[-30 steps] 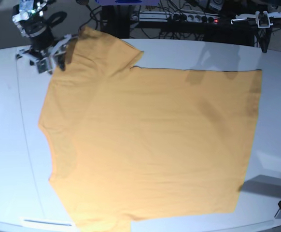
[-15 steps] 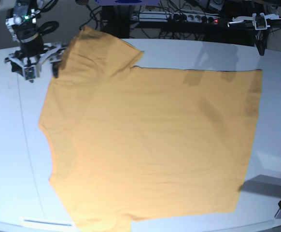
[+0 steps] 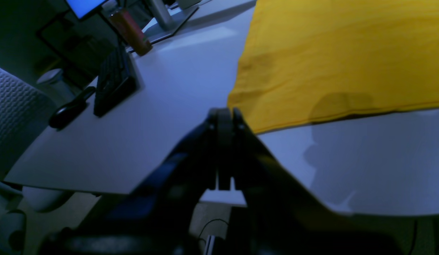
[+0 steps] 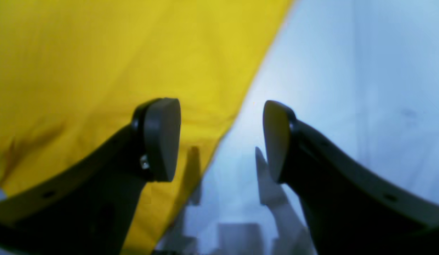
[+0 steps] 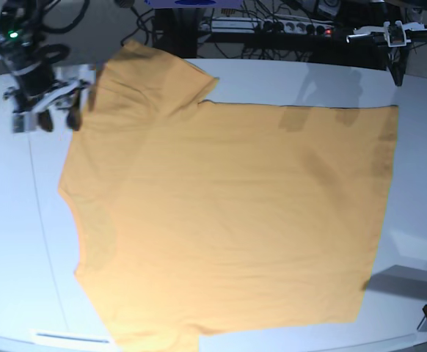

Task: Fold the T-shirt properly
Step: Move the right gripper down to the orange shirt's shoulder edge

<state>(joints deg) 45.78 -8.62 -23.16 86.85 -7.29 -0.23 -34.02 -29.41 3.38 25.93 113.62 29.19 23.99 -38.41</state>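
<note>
Beside the shirt (image 5: 228, 213) sleeve, the right gripper (image 4: 221, 140) hangs open and empty, left gripper (image 3: 224, 118) pinched shut; closing now risks grabbing only air.

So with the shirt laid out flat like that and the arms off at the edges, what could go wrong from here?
The right gripper hangs open straddling the T-shirt edge, one finger over cloth, one over the bare table; closing there could catch only a sliver of hem, or miss. The left gripper is shut, empty, beside a corner of the shirt, so it cannot grasp until it opens. A one-sided lift would likely skew the fold.
</note>
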